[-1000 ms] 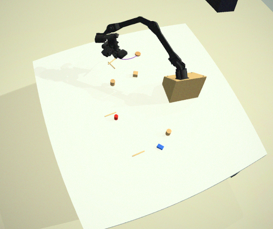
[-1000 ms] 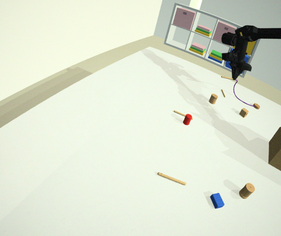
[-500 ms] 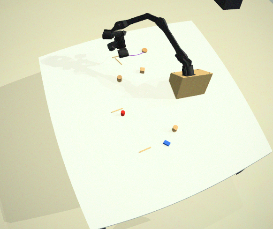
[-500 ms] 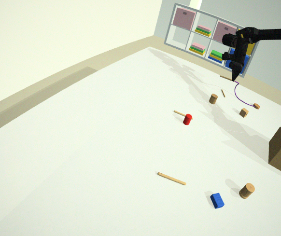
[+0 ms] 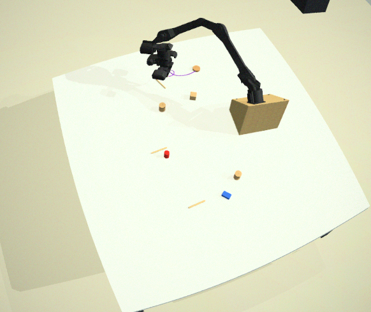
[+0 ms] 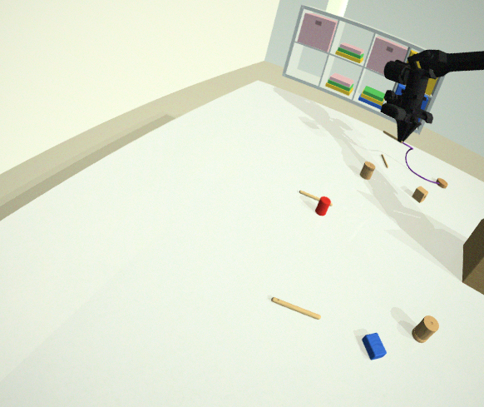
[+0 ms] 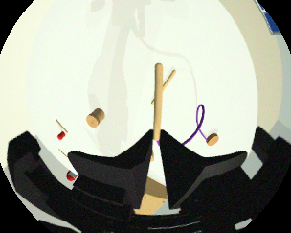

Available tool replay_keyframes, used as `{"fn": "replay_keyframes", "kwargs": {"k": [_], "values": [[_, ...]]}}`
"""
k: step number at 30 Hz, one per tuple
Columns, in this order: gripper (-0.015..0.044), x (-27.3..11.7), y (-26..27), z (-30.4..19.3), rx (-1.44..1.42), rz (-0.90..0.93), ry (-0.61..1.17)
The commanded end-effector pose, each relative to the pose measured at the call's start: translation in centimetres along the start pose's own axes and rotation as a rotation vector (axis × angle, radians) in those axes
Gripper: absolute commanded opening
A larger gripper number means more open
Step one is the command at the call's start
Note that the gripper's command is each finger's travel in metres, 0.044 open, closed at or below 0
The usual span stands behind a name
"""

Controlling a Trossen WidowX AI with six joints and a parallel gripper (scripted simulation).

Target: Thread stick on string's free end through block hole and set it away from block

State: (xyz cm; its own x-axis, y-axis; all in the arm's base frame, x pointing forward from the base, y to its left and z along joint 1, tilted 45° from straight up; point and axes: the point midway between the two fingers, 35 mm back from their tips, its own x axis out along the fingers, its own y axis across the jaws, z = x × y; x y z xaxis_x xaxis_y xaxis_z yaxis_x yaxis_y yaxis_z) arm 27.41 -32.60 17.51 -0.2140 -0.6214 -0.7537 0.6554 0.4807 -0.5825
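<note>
My gripper [image 6: 402, 141] [image 7: 157, 136] is shut on the wooden stick [image 6: 392, 136] [image 7: 158, 94] near its string end, holding it above the table at the far side. The stick points away from the fingers in the wrist view. The purple string [image 5: 182, 75] [image 6: 417, 175] runs from the fingers, with a small loop, to the round button [image 5: 196, 68] [image 6: 442, 182] [image 7: 212, 139] on the table. The wooden block [image 5: 192, 96] [image 6: 420, 194] stands on the table, apart from gripper and stick. It is mostly hidden by the fingers in the wrist view.
A loose stick [image 5: 160, 83] [image 6: 384, 161] [image 7: 169, 80] lies below the held one. A wooden cylinder [image 5: 162, 106] [image 6: 367, 171] [image 7: 95, 118] stands nearby. Farther off are a red cylinder [image 5: 166, 154] [image 6: 323, 205], two more sticks, another wooden cylinder [image 5: 238, 175] and a blue block [image 5: 226, 194].
</note>
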Motion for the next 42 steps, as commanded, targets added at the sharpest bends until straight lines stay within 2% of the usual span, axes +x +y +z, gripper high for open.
{"fn": "replay_keyframes", "kwargs": {"k": [1, 42], "values": [[0.0000, 0.1, 0.0, 0.0, 0.141, 0.008, -0.008], [0.0000, 2.0, -0.2, -0.3, 1.660, 0.078, -0.057]]}}
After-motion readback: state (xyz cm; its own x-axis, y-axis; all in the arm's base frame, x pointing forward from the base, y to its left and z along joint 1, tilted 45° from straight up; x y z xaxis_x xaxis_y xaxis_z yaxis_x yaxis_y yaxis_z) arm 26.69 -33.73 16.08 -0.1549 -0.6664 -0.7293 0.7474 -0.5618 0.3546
